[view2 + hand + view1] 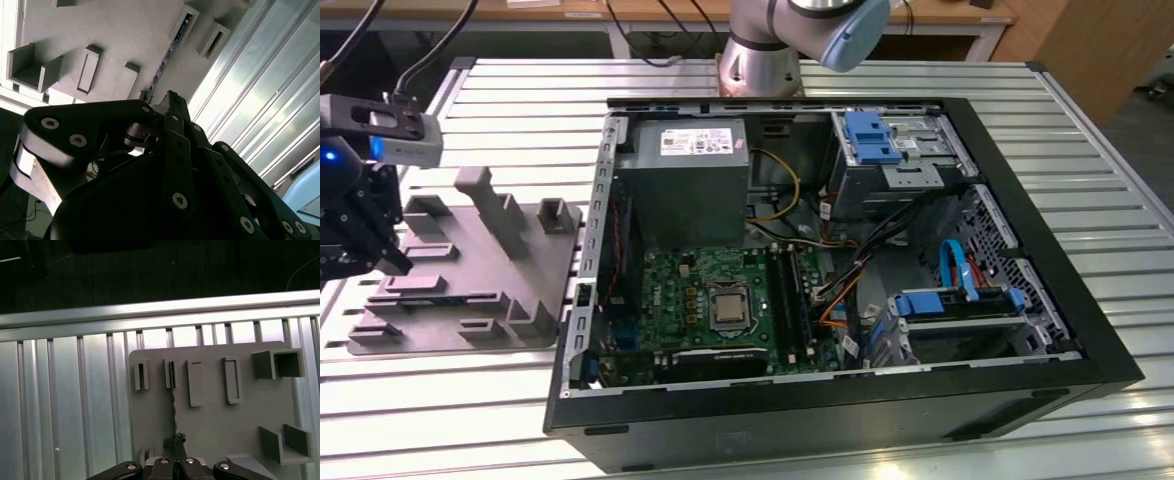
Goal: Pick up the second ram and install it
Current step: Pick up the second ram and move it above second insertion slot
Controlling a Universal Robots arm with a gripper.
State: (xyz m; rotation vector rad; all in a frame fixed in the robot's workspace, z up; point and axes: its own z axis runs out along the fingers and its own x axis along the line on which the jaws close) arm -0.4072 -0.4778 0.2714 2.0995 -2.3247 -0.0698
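The gripper (pixel 384 262) hangs at the exterior view's left, low over a grey holder plate (pixel 454 300) that lies on the ribbed metal surface (pixel 1067 130) just beside the open computer case (pixel 854 410). In the first wrist view the second ram (pixel 173 400) stands on its thin edge on that plate, one end tucked into a small slotted block (pixel 171 374) and the other into a second one, below the fingers (pixel 186 466). They are drawn in close above the stick, holding nothing. The second wrist view shows the same from an angle: the bluish-green board (pixel 170 52) runs from its block towards the black fingertips (pixel 172 100). Inside the case, well apart from the ram, the green motherboard (pixel 680 290) lies flat with its long black slots (pixel 787 295) to its right in the exterior view.
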